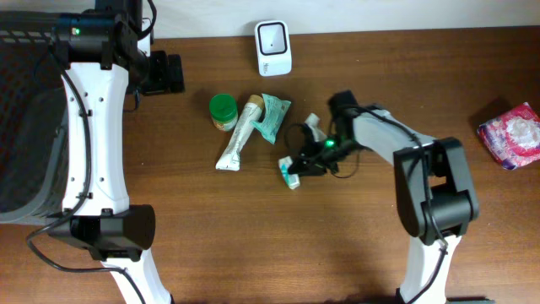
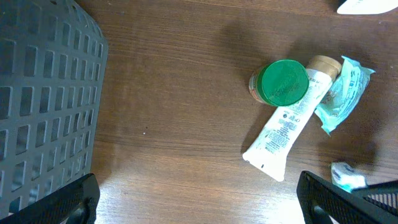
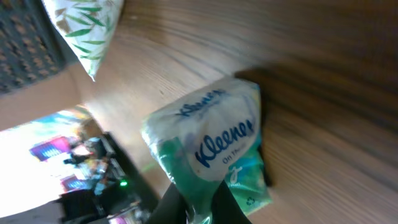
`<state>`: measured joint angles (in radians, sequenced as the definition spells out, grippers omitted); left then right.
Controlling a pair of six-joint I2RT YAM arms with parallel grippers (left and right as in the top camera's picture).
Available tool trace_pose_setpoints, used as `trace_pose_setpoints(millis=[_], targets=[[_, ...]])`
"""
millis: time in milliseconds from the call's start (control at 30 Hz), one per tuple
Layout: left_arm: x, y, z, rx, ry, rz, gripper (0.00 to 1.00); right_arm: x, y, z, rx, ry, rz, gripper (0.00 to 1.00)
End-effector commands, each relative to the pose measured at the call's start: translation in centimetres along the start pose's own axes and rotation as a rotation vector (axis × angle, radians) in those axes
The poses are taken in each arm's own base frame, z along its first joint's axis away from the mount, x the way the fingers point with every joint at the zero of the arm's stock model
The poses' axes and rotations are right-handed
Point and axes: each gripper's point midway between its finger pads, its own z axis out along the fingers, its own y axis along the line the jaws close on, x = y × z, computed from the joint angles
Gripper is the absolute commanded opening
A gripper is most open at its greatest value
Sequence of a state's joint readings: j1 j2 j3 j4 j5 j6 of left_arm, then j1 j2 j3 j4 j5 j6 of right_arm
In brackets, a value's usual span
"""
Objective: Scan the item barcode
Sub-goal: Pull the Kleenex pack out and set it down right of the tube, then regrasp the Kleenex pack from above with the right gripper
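Note:
My right gripper [image 3: 200, 208] is shut on the edge of a green and white Kleenex tissue pack [image 3: 211, 146], and the pack fills the middle of the right wrist view. From overhead the pack [image 1: 291, 175] lies low over the table's middle, with the right gripper [image 1: 302, 165] reaching to it from the right. No barcode shows on its visible faces. A white scanner [image 1: 273, 48] stands at the table's far edge. My left gripper [image 2: 202, 208] hangs open over bare wood at the far left [image 1: 171, 73], with nothing between its fingers.
A green-lidded jar [image 1: 223, 111], a white tube [image 1: 239, 135] and a teal packet [image 1: 274, 116] lie together left of the tissue pack. A dark mesh basket [image 1: 25, 127] stands off the left edge. A pink packet [image 1: 510, 133] lies at the far right.

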<state>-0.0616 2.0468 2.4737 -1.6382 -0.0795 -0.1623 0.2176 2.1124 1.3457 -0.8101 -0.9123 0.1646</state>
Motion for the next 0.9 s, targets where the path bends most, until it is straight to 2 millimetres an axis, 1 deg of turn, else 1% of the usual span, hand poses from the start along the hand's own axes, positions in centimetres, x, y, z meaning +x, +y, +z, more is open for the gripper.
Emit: trace_pose_setpoints(millis=[0, 33, 67, 100, 133, 167, 200, 233, 267, 300, 333, 367, 400, 433, 467, 500, 533, 567, 600, 733, 867], targets=[[0.1, 0.0, 0.2, -0.005, 0.008, -0.007, 0.99, -1.0, -3.0, -3.7, 0.04, -0.089, 0.078, 0.14], [0.1, 0.0, 0.2, -0.005, 0.008, -0.007, 0.99, -1.3, -4.6, -5.0, 0.093, -0.112, 0.119, 0.16], [0.1, 0.0, 0.2, -0.005, 0.008, -0.007, 0.99, -1.4, -5.5, -6.2, 0.126, -0.124, 0.155, 0.2], [0.1, 0.0, 0.2, -0.005, 0.008, -0.007, 0.99, -1.5, -6.2, -7.8, 0.148, -0.139, 0.184, 0.24], [0.1, 0.0, 0.2, -0.005, 0.008, -0.007, 0.99, -1.7, -6.2, -9.2, 0.16, -0.143, 0.183, 0.27], [0.1, 0.0, 0.2, -0.005, 0.008, -0.007, 0.99, -1.7, -5.8, -10.3, 0.167, -0.14, 0.163, 0.31], [0.1, 0.0, 0.2, -0.005, 0.008, -0.007, 0.99, -1.7, -5.5, -10.9, 0.172, -0.137, 0.152, 0.34], [0.1, 0.0, 0.2, -0.005, 0.008, -0.007, 0.99, -1.6, -4.9, -11.4, 0.176, -0.126, 0.118, 0.39], [0.1, 0.0, 0.2, -0.005, 0.008, -0.007, 0.99, -1.4, -4.2, -11.6, 0.185, -0.106, 0.079, 0.43], [0.1, 0.0, 0.2, -0.005, 0.008, -0.007, 0.99, -1.1, -3.9, -11.1, 0.2, -0.082, 0.047, 0.56], [0.1, 0.0, 0.2, -0.005, 0.008, -0.007, 0.99, -0.8, -4.2, -10.4, 0.243, -0.06, 0.035, 0.62], [0.1, 0.0, 0.2, -0.005, 0.008, -0.007, 0.99, -0.4, -4.7, -9.6, 0.311, -0.032, 0.017, 0.74], [0.1, 0.0, 0.2, -0.005, 0.008, -0.007, 0.99, -0.3, -4.8, -8.8, 0.358, -0.013, -0.011, 0.9], [0.1, 0.0, 0.2, -0.005, 0.008, -0.007, 0.99, -0.3, -4.7, -8.2, 0.38, -0.006, -0.035, 0.96], [0.1, 0.0, 0.2, -0.005, 0.008, -0.007, 0.99, -0.4, -4.4, -7.6, 0.385, -0.002, -0.054, 0.97], [0.1, 0.0, 0.2, -0.005, 0.008, -0.007, 0.99, -0.4, -4.2, -7.1, 0.396, -0.005, -0.04, 0.96], [0.1, 0.0, 0.2, -0.005, 0.008, -0.007, 0.99, -0.5, -4.1, -6.6, 0.406, -0.011, -0.028, 0.82], [0.1, 0.0, 0.2, -0.005, 0.008, -0.007, 0.99, -0.5, -4.4, -6.3, 0.421, -0.013, -0.025, 0.54], [0.1, 0.0, 0.2, -0.005, 0.008, -0.007, 0.99, -0.3, -4.7, -6.0, 0.425, -0.007, -0.023, 0.33], [0.1, 0.0, 0.2, -0.005, 0.008, -0.007, 0.99, 0.7, -5.4, -5.3, 0.418, 0.02, -0.002, 0.33], [0.1, 0.0, 0.2, -0.005, 0.008, -0.007, 0.99, 0.3, -4.5, -4.9, 0.362, 0.008, -0.013, 0.34]])
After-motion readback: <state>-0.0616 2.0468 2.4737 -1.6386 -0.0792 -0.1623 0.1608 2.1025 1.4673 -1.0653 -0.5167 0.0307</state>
